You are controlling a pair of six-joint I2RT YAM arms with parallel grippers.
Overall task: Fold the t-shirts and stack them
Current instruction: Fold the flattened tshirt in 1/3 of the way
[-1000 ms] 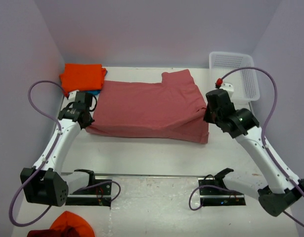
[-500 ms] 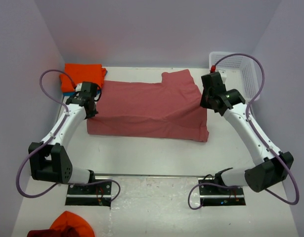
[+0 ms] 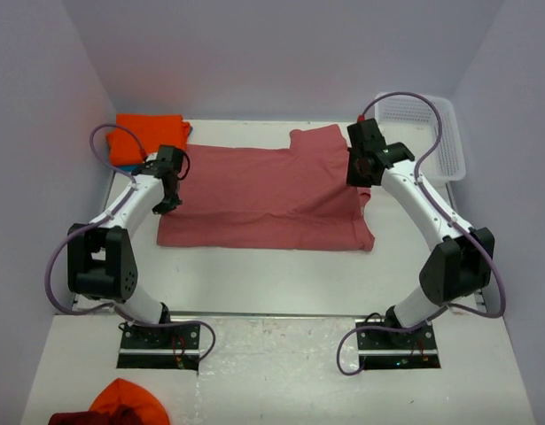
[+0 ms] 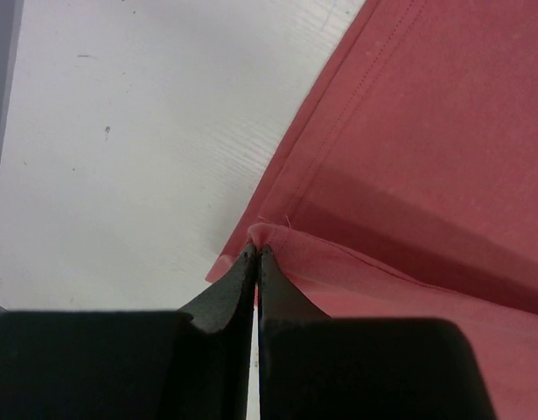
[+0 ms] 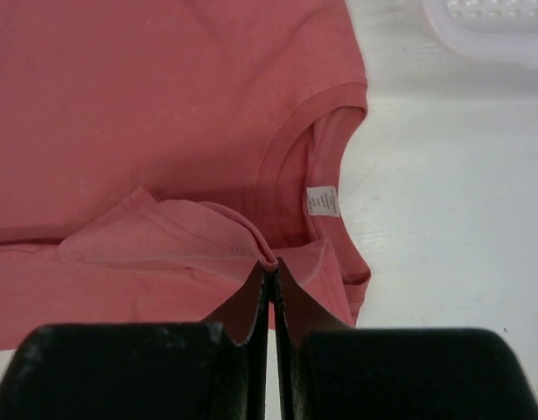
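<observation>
The salmon-red t-shirt [image 3: 263, 195] is seen spread across the middle of the table [image 3: 272, 274] in the top view, and its left edge is pinched between the pressed-together fingers of the left gripper [image 4: 257, 249]. A raised fold near the collar, lower left of the white tag [image 5: 322, 200] in the right wrist view, is pinched by the right gripper [image 5: 270, 267]. The folded orange t-shirt [image 3: 148, 135] is seen at the upper left, the white basket [image 3: 455, 142] at the upper right.

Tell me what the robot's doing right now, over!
Left gripper shut on red t-shirt edge. Right gripper shut on it near collar. Orange t-shirt, basket off to the sides.
</observation>
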